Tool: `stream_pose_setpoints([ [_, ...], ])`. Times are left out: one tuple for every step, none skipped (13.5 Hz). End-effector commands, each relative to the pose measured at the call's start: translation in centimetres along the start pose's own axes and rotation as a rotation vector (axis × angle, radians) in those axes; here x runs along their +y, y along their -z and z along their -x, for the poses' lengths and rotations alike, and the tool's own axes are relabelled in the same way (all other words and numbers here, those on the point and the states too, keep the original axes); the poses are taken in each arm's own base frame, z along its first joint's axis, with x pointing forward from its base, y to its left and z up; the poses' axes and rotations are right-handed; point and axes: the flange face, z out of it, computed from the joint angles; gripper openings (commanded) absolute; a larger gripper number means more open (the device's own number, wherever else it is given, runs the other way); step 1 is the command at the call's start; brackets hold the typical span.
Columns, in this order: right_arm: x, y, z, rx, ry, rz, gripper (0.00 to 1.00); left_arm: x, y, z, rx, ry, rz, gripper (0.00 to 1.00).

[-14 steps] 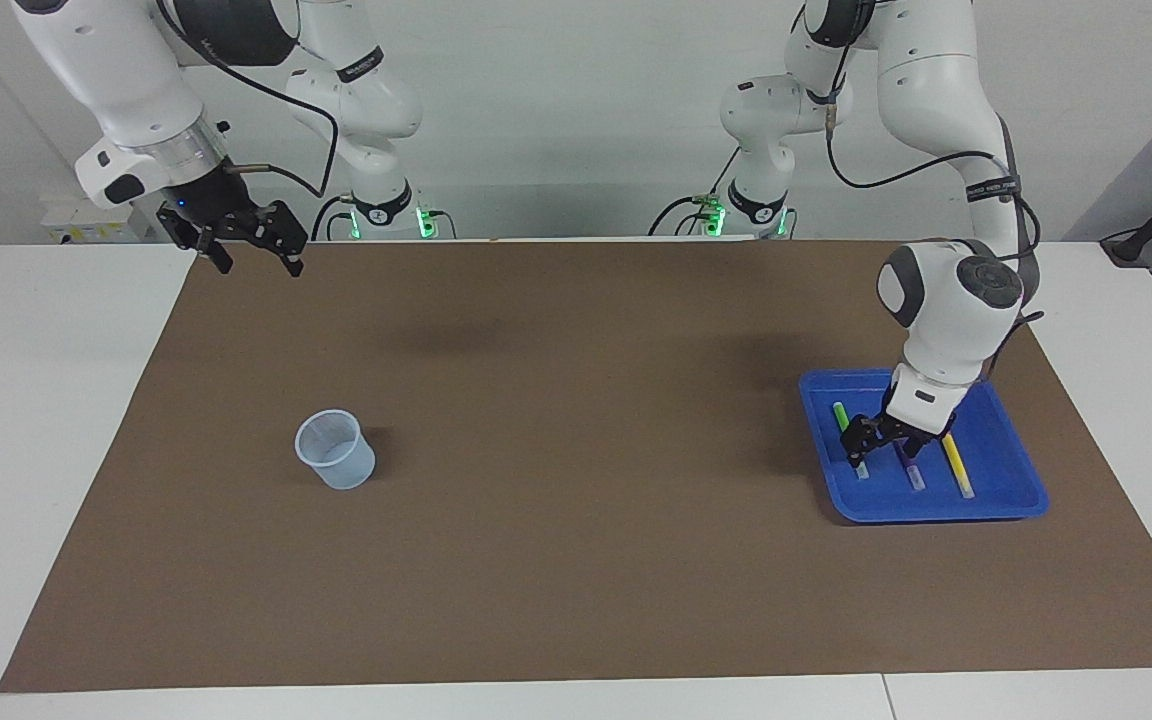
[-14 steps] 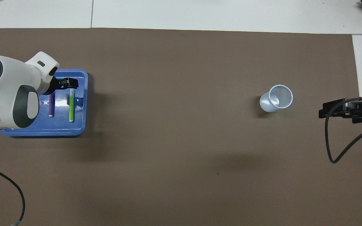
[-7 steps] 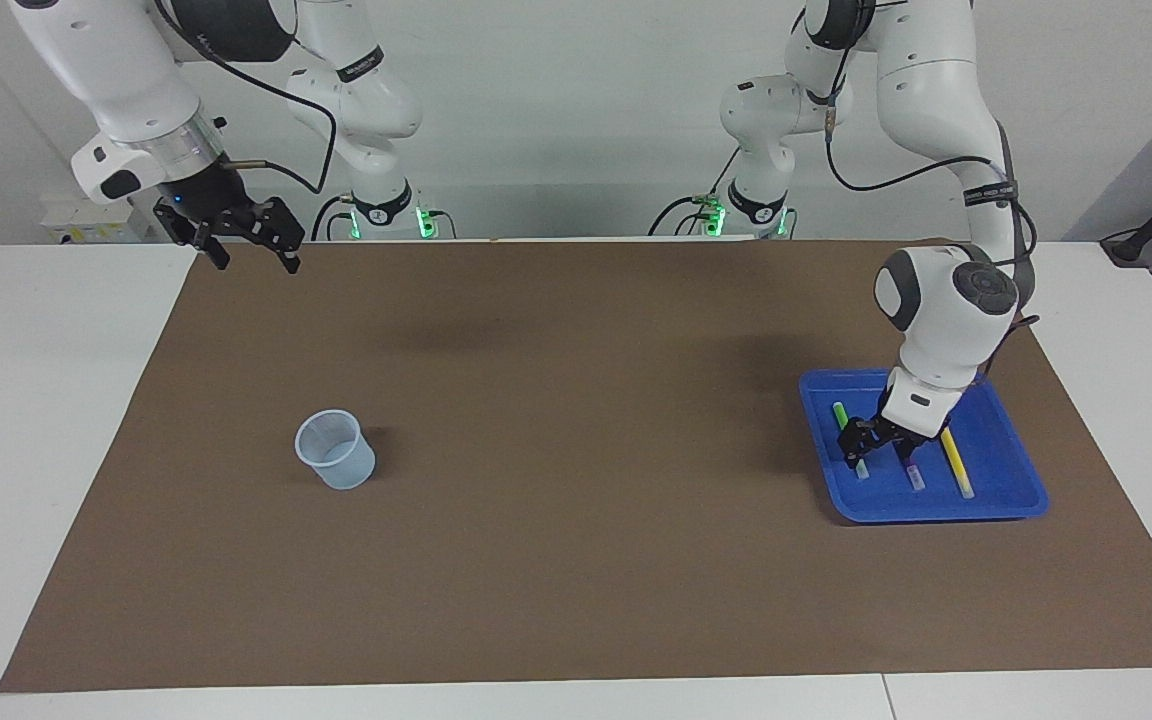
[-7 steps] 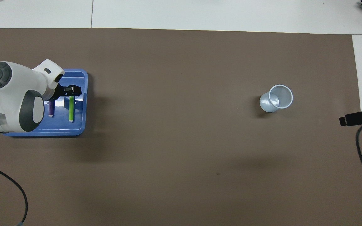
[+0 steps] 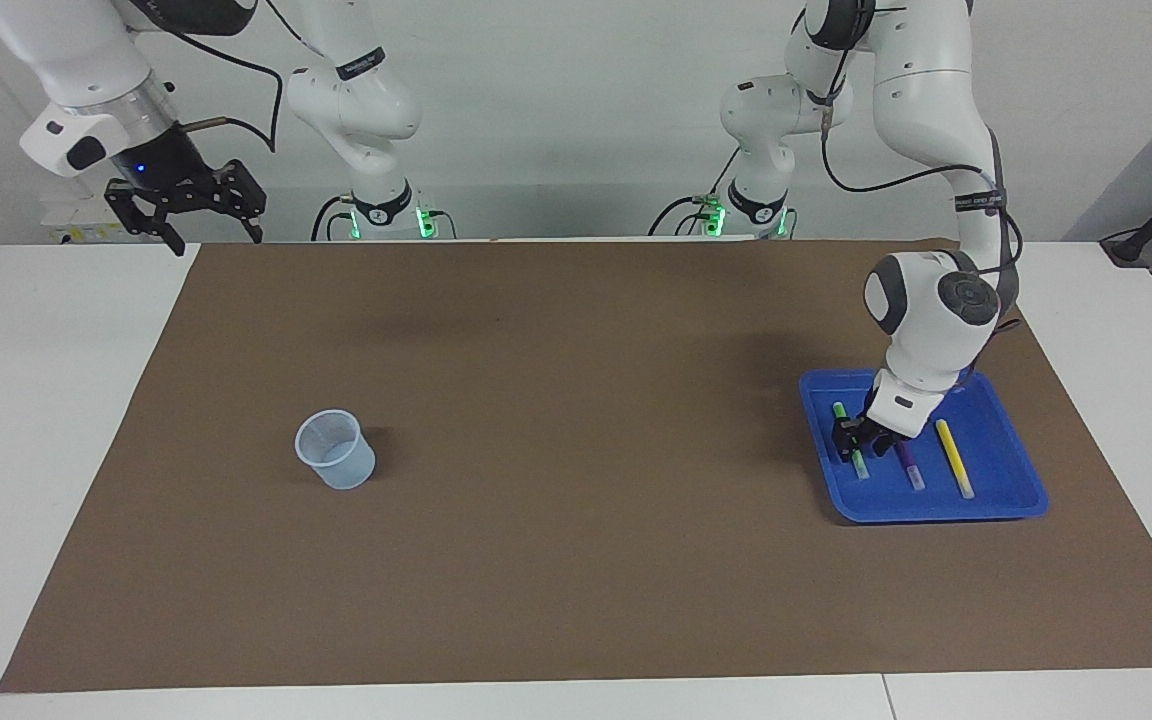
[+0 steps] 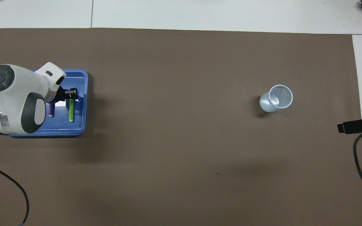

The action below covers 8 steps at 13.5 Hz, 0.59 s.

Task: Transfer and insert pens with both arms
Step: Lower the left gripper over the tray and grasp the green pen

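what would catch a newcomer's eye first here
The blue tray at the left arm's end of the table, where the left gripper is down at the green pen, beside the purple pen and yellow pen. Then the clear cup standing alone toward the right arm's end.

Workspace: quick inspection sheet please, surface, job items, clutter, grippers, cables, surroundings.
Surface: brown mat on white table.
Job's things: green pen, purple pen, yellow pen lying in blue tray; clear cup upright toward the right arm's end.
Clutter: black ribbed object at the table's corner.
Grippers: left gripper down in tray at green pen; right gripper open, raised, waiting over its table end.
Cables: black cable along the left arm.
Surroundings: pale wall.
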Motion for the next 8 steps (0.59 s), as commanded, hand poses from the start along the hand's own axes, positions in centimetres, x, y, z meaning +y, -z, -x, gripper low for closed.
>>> stream_pose_setpoints([
  [-0.4, -2.0, 0.7, -0.009, -0.078, 0.031, 1.0, -0.3, 0.1, 0.5, 0.012, -0.013, -0.011, 0.28],
  [-0.9, -2.8, 0.6, -0.014, -0.102, 0.031, 1.0, -0.3, 0.1, 0.5, 0.011, -0.013, -0.011, 0.22],
  [-1.6, -4.0, 0.4, -0.022, -0.092, 0.03, 1.0, -0.3, 0.1, 0.5, 0.008, -0.011, -0.012, 0.14],
  [-1.8, -4.1, 0.4, -0.013, -0.096, 0.032, 1.0, -0.3, 0.2, 0.4, 0.006, -0.011, -0.012, 0.1],
  [-2.0, -4.4, 0.4, -0.018, -0.13, 0.029, 1.0, -0.5, 0.4, 0.3, -0.001, -0.008, -0.014, 0.05],
  [-2.2, -5.0, 0.7, -0.028, -0.197, 0.018, 1.0, -0.6, 0.7, 0.0, -0.004, -0.005, -0.015, 0.0],
  [-2.4, -5.0, 1.0, -0.03, -0.234, 0.016, 1.0, -0.5, 1.6, -0.6, -0.009, -0.004, -0.017, 0.0],
  [-2.6, -5.6, 1.2, -0.037, -0.235, 0.008, 1.0, -0.4, 2.5, -1.2, -0.022, 0.002, -0.018, 0.0],
])
